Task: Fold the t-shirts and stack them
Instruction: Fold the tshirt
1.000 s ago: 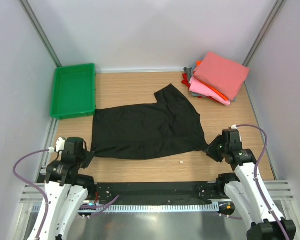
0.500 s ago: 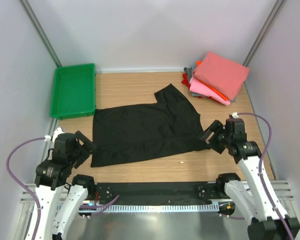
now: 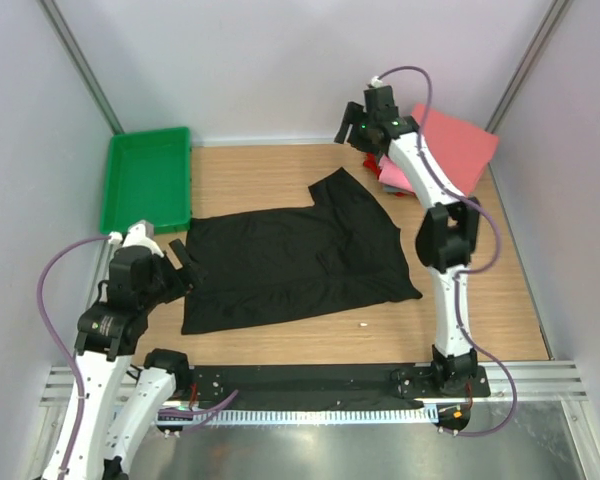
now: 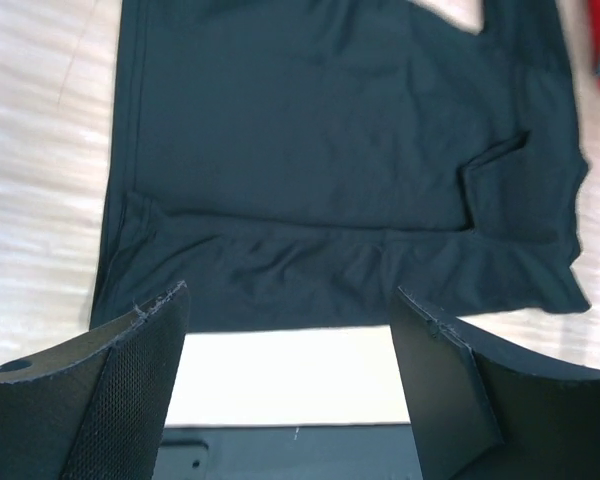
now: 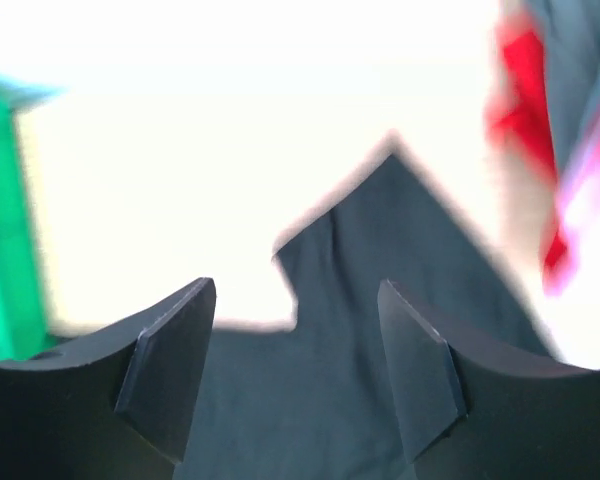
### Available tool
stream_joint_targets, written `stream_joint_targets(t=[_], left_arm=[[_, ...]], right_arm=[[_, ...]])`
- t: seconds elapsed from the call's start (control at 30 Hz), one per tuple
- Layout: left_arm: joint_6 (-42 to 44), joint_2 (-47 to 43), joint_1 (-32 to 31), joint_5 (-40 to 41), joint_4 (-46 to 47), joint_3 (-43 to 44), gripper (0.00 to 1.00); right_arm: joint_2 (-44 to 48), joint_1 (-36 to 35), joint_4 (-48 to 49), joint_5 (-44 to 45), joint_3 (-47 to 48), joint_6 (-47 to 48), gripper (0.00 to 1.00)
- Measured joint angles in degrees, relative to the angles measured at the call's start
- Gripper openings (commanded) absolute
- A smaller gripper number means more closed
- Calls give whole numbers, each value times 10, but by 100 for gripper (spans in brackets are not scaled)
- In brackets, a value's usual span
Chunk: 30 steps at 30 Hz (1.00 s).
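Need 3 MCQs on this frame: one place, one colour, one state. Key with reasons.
1. Where is the green plastic tray?
A) far-left corner
B) far-right corner
C) near edge, centre

2. What colour tops the stack of folded cloth t-shirts?
A) grey
B) salmon-pink
C) blue

3. The left tool is:
A) shut on cloth
B) open, holding nothing
C) out of view

Key:
1. A, the top view shows it at far left.
2. B, the salmon-pink piece lies uppermost.
3. B, its jaws stand apart, with the plain black cloth t-shirt visible in the gap, ungripped.
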State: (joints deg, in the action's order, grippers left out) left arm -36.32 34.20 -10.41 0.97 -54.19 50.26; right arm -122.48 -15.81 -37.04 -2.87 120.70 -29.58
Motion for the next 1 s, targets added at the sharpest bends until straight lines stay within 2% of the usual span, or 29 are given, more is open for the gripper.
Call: stream_joint_targets(t=[0.1, 0.17, 0.5, 0.8, 0.93, 1.0], left_arm=[[7, -26, 0, -1, 17, -11, 82], [9, -47, 3, 0, 21, -14, 82], [10, -56, 40, -5, 34, -15, 81], [10, -56, 46, -11, 38, -17, 81], [10, -56, 46, -12, 38, -18, 81], [10, -56, 46, -12, 38, -18, 81]], right_arm=[[-150, -2, -17, 31, 173, 37, 71], [-208, -2, -17, 49, 221, 54, 70], [-303, -5, 30, 144, 241, 120, 69], [-322, -30, 63, 156, 241, 130, 69], [-337, -39, 67, 161, 240, 132, 60], [-337, -43, 71, 158, 239, 132, 52]])
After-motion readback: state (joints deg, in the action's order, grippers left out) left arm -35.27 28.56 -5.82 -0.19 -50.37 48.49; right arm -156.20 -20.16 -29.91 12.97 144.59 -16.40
